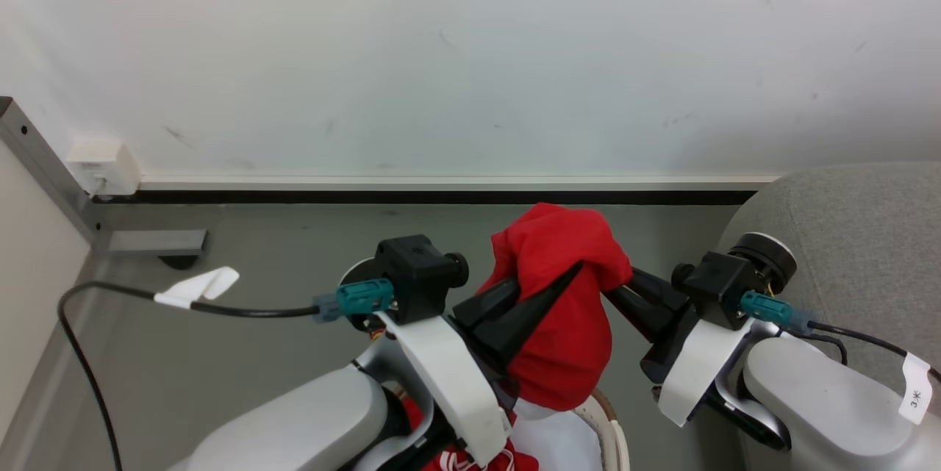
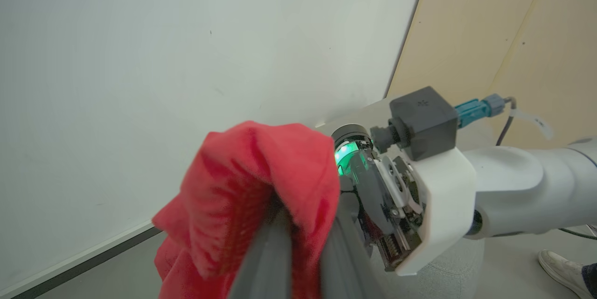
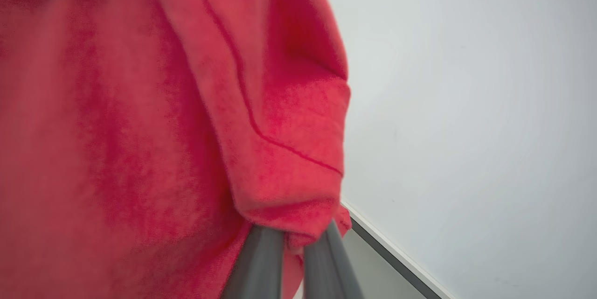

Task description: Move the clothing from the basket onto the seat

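In the head view, a red garment [image 1: 566, 339] hangs in the air between the two arms, above the floor and in front of the white wall. It is well clear of the grey seat [image 1: 845, 228] at the right and just above the basket [image 1: 616, 433], whose rim curves along the bottom edge. The left gripper [image 1: 570, 274] reaches in from the left, its dark fingers nipped together on a fold of the cloth. The right gripper [image 1: 616, 286] comes in from the other side, its tips buried in the same bundle. More red cloth with white lettering [image 1: 478, 461] lies low beside a white sheet [image 1: 562, 441] in the basket. In the left wrist view, the garment [image 2: 252, 173] drapes over that gripper's two fingers [image 2: 261, 261], which stand narrow with cloth bunched between them. The right gripper's body sits just beyond, a green light glowing on it, and a person's shoe [image 2: 559, 266] shows at the lower right. In the right wrist view, the garment [image 3: 163, 126] looms large, and the two grey fingers [image 3: 259, 261] pinch its lower hem with only a slim gap between them.
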{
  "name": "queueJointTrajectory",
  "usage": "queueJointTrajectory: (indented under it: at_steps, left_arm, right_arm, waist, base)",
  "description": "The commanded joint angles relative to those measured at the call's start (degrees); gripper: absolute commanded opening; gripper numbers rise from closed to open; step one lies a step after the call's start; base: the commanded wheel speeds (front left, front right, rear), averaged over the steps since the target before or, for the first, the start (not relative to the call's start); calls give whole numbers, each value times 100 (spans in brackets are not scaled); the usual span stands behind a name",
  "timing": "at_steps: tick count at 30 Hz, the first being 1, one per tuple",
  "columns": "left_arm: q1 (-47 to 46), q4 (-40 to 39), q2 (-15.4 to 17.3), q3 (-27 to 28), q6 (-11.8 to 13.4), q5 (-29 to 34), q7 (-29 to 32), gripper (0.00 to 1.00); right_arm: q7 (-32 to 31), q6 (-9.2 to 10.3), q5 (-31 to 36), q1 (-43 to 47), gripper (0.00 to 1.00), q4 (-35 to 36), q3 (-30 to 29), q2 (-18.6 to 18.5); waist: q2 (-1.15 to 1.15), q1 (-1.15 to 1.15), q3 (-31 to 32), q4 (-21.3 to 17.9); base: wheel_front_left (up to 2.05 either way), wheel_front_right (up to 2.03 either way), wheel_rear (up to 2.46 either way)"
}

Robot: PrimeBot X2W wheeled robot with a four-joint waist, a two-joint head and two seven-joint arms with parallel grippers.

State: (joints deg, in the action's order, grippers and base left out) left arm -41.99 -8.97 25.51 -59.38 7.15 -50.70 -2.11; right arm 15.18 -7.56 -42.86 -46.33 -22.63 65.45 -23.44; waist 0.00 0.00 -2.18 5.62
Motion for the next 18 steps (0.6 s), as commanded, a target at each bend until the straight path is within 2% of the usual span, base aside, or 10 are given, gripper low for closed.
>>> queueJointTrajectory:
  at_steps: [1, 4, 5, 6, 7, 8, 9, 10, 11, 18]
  left_arm:
    - [98, 48, 38, 32, 38, -2, -71, 0]
    - [154, 101, 42, 34, 67, 0, -125, 0]
    - [179, 119, 29, 44, 80, -15, -147, 3]
    - [198, 148, 25, 45, 85, -13, -172, 10]
    - [219, 179, 25, 47, 96, 4, -202, 35]
    - [250, 205, 20, 52, 115, 16, -226, 44]
    - [280, 222, 3, 45, 134, 13, -261, 62]
    - [306, 234, -13, 51, 141, -9, -291, 91]
    - [332, 243, -22, 49, 142, -31, -316, 100]
    - [471, 385, -113, -54, 158, 10, -425, 100]
  right_arm:
    - [-5, 14, -36, 96, 0, 30, -63, -80]
    - [-5, 14, -57, 150, 0, 14, -192, -178]
    - [-5, 13, -71, 181, 0, 6, -221, -197]
    - [-5, 14, -71, 200, 0, -7, -256, -227]
    - [-5, 14, -70, 211, 0, -29, -314, -260]
    - [-5, 14, -47, 209, 0, -46, -372, -289]
    - [-4, 14, -22, 207, 0, -57, -446, -305]
    - [-5, 14, -22, 211, 0, -67, -540, -309]
    - [-5, 14, -12, 220, 0, -81, -644, -304]
    - [-5, 14, 50, 320, 0, -206, -1363, -314]
  waist:
    - [0, 0, 12, -43]
    - [0, 0, 16, -73]
    - [0, 0, 21, -87]
    - [0, 0, 27, -102]
    - [0, 0, 34, -118]
    - [0, 0, 38, -143]
    - [0, 0, 41, -164]
    - [0, 0, 41, -189]
    - [0, 0, 40, -219]
    - [0, 0, 16, -412]
  base:
    - [0, 0, 0]
    - [0, 0, 0]
    - [0, 0, 0]
    - [0, 0, 0]
    - [0, 0, 0]
    - [0, 0, 0]
    - [0, 0, 0]
    - [0, 0, 0]
    - [0, 0, 0]
    - [0, 0, 0]
